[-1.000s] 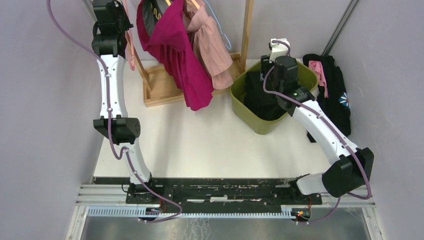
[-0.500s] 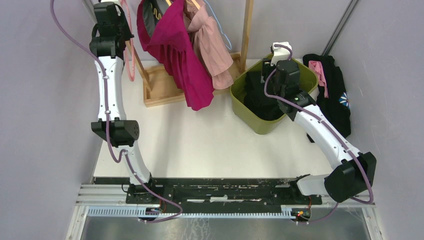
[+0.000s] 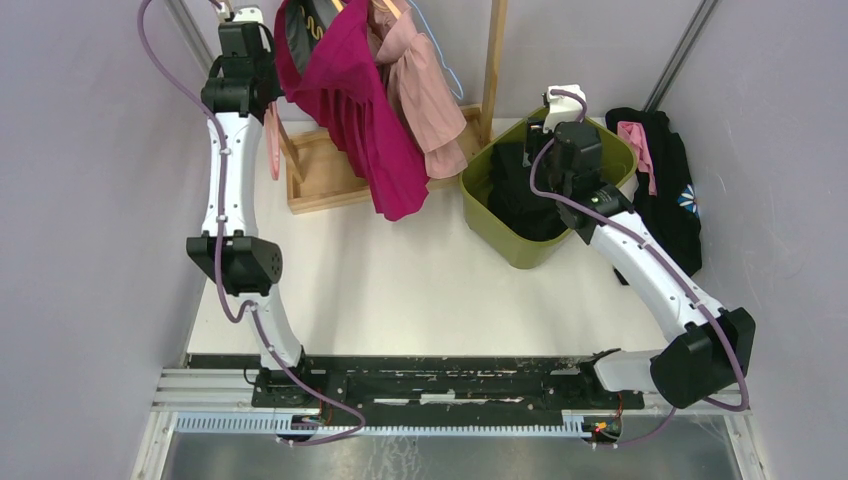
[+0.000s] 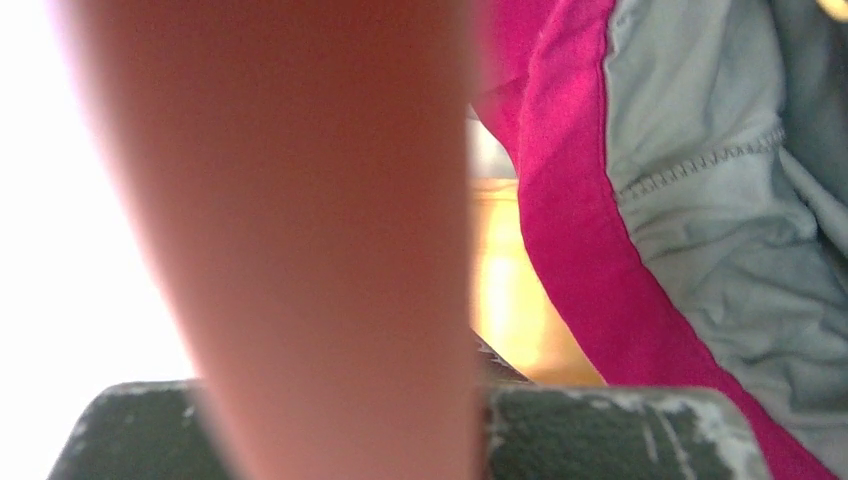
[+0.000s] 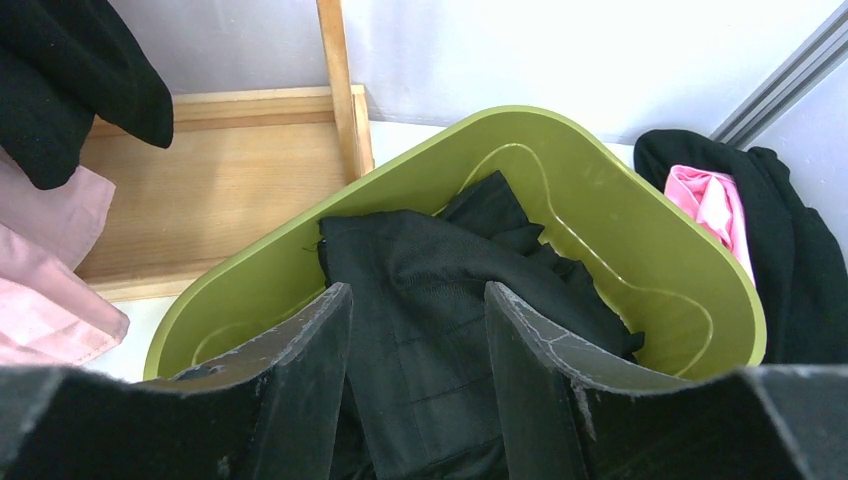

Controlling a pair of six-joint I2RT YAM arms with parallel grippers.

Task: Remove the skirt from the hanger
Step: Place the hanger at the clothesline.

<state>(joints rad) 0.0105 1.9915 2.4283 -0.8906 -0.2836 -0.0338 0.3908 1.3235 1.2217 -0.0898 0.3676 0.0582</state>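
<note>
Skirt (image 3: 518,192) (the black cloth, we think) lies in the bin (image 3: 500,248), off the hanger (image 4: 300,200). Right gripper (image 5: 417,300) hangs half open over it, holding nothing. Left gripper (image 4: 370,430) is clamped on the hanger, probably to rehang it.

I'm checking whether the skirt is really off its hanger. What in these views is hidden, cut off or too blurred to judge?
Left wrist: a blurred pink shape against the lens hides the left gripper's fingertips and their grip.
Top: the rack's rail and hanger hooks are cut off by the upper edge, above the magenta garment.
Right wrist: the black garment covers most of the green bin's floor; its type is unclear.
</note>
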